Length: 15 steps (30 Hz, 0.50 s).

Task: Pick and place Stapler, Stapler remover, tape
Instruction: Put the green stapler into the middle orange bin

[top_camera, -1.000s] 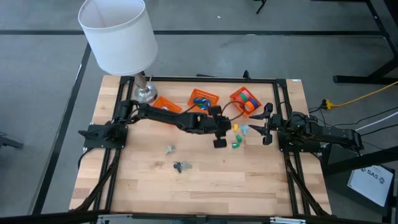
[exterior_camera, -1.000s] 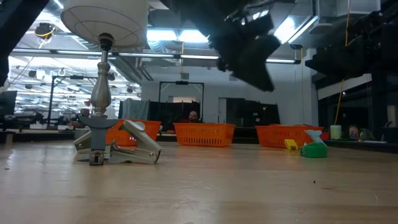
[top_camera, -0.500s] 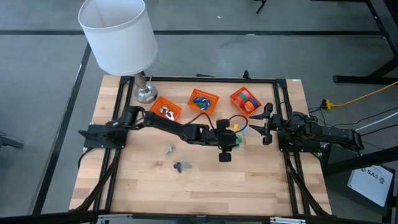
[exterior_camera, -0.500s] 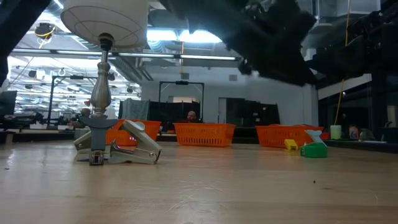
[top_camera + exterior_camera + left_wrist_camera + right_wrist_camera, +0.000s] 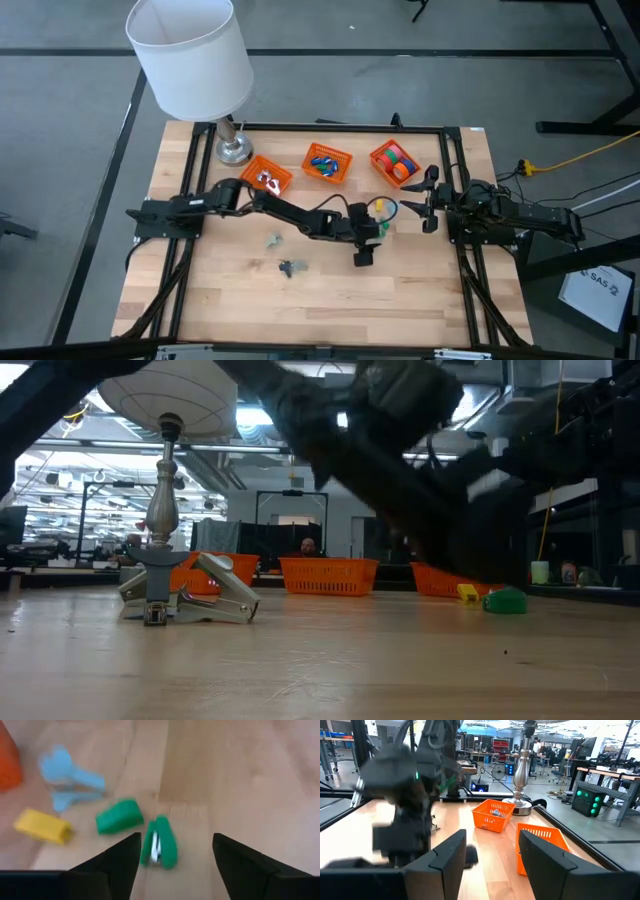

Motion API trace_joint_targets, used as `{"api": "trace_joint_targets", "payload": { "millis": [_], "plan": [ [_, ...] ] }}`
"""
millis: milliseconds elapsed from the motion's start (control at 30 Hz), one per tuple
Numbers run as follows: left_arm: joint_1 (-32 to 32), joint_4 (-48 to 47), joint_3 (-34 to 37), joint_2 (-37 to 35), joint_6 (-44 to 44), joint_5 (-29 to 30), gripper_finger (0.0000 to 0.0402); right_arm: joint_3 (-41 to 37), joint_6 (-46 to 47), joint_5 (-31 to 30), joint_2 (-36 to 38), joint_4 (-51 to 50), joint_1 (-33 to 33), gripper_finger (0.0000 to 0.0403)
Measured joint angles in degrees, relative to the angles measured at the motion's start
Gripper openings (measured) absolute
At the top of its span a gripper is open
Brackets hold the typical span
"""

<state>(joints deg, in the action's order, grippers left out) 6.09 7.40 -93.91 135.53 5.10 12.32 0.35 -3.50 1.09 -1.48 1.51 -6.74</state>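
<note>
Two small green staplers (image 5: 160,842) (image 5: 119,816) lie on the table beside a yellow one (image 5: 42,826) and blue pieces (image 5: 65,770). My left gripper (image 5: 172,857) hangs open just short of them, slanting down, one green stapler (image 5: 381,229) ahead of the gap between its fingers. Metal stapler removers (image 5: 272,240) (image 5: 292,267) lie on the wood near the middle. Coloured tape rolls (image 5: 397,160) sit in the far right orange basket (image 5: 380,152). My right gripper (image 5: 430,200) waits open at the right edge.
Two more orange baskets (image 5: 265,175) (image 5: 328,162) stand along the far side. A lamp with a white shade (image 5: 190,55) and a metal foot (image 5: 232,150) stands at the far left corner. Black rails (image 5: 190,200) frame the table.
My left gripper has come down from well above the table and moved toward the near and right edges, to just over the green staplers. Nothing on the table has moved.
</note>
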Motion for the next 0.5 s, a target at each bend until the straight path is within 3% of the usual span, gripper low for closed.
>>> {"api": "trace_joint_targets", "payload": {
  "millis": [267, 500],
  "plan": [
    [-0.5, 7.1, -0.1, 4.7, 1.4, -0.3, 0.0258, 0.0, 0.0, 0.0, 0.0, 0.0, 0.0, 0.0188],
    [-0.9, 6.9, -0.2, 4.9, 2.6, -1.3, 0.0252, 0.0, 0.0, 0.0, 0.0, 0.0, 0.0, 0.0188]
  ]
}}
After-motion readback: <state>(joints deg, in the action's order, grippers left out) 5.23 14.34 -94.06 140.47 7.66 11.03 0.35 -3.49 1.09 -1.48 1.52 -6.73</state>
